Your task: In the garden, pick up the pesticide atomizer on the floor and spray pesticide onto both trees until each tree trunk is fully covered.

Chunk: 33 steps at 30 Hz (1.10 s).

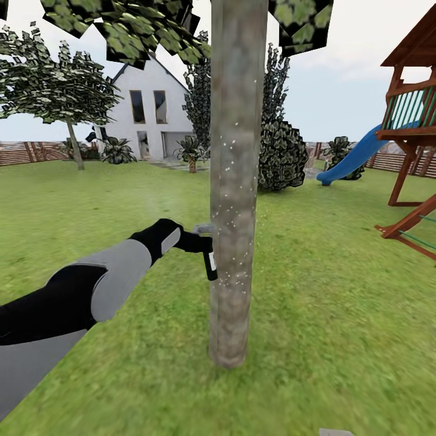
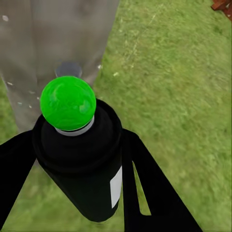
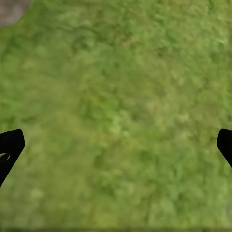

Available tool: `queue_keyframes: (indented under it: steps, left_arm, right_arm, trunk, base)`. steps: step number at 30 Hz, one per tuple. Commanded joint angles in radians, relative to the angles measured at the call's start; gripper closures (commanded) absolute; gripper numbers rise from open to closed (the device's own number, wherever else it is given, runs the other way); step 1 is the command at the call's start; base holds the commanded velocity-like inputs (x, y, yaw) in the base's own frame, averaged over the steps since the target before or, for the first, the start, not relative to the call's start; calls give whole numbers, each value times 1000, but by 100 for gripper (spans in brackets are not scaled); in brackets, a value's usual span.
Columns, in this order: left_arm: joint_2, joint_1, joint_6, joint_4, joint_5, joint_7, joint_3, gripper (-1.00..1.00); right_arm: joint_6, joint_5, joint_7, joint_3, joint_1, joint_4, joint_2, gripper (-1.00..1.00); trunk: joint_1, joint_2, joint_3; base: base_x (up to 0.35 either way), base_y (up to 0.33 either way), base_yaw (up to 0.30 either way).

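Observation:
My left gripper [image 1: 197,242] is shut on the pesticide atomizer [image 1: 209,257], a dark bottle with a white label, held right against the near tree trunk [image 1: 235,181]. That grey-brown trunk is flecked with white specks around the nozzle's height. In the left wrist view the atomizer [image 2: 82,164] sits between my black fingers [image 2: 150,188], its green dot [image 2: 67,102] facing the trunk [image 2: 63,34]. A second tree [image 1: 60,91] with a thin trunk [image 1: 75,145] stands far off at the back left. My right gripper [image 3: 116,150] is open over bare grass.
A wooden play tower [image 1: 415,121] with a blue slide [image 1: 351,158] stands at the right. A white house [image 1: 148,112], dark shrubs [image 1: 281,154] and a slat fence [image 1: 24,152] lie behind. Lawn [image 1: 339,315] spreads all around the trunk.

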Motion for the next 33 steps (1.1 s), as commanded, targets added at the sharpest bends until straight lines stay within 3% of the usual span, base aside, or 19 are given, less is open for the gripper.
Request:
queue_keyframes:
  steps: [1,5,8,11,15,16,18,23,24,26,28,29,30,32,33]
  left_arm:
    - [0,25,-30,-1,-1,-3,3,100]
    - [0,136,-158,0,-12,-3,3,100]
    - [0,261,-273,0,-34,-1,3,100]
    - [0,441,-480,0,-40,-1,3,100]
    - [0,587,-652,0,-40,-1,3,100]
    - [0,610,-704,0,-40,-1,3,100]
    - [0,625,-746,0,-40,-1,3,100]
    - [0,634,-774,-2,-41,-1,3,100]
    - [0,635,-775,-2,-41,-1,3,100]
    - [0,635,-776,-4,-41,-2,3,100]
    - [1,635,-777,-4,-42,-5,3,100]
    - [4,635,-777,-4,-43,-8,2,100]
    - [7,635,-778,-3,-60,-26,-2,100]
    - [9,635,-778,-3,-136,-143,-20,100]
    - [10,635,-777,-2,-207,-252,-27,100]
  right_arm:
    - [-7,4,-3,-2,-2,4,0,-100]
    - [-7,4,-3,-2,-2,4,0,-100]
    - [-8,2,-4,-2,-2,4,-2,-100]
    - [-11,2,-10,-2,-2,1,-6,-100]
    - [-11,4,-11,-1,-2,-1,-17,-100]
    - [-11,4,-11,-1,-2,0,-19,-100]
    - [-10,4,-11,0,-2,0,-21,-100]
    - [-4,5,-6,0,-3,-25,-35,-100]
    - [18,6,-4,1,-10,-70,-47,-100]
    - [216,4,6,0,-43,-228,-105,-100]
    - [348,1,92,-1,-83,-330,-155,-100]
    - [382,0,174,-1,-107,-359,-179,-100]
    - [413,-2,324,-3,-137,-384,-223,-100]
    - [433,-6,566,-5,-160,-403,-283,-100]
    - [437,-6,722,-5,-167,-416,-306,-100]
  trunk:
    - [0,-1,-1]
    - [0,-1,-1]
    - [0,-1,-1]
    - [0,-1,-1]
    - [0,-1,-1]
    - [0,-1,-1]
    - [0,-1,-1]
    - [0,-1,-1]
    - [0,-1,-1]
    - [0,-1,-1]
    - [0,-1,-1]
    - [0,-1,-1]
    - [0,-1,-1]
    - [0,-1,-1]
    - [0,-1,-1]
  base:
    - [0,0,0]
    - [0,0,0]
    - [-29,0,0]
    - [-266,0,0]
    - [-340,29,0]
    - [-348,79,0]
    - [-349,89,0]
    - [-308,75,0]
    - [-124,25,0]
    - [-52,10,0]
    - [-21,4,0]
    - [-11,2,0]
    - [-5,1,0]
    - [-3,1,0]
    - [-1,0,0]
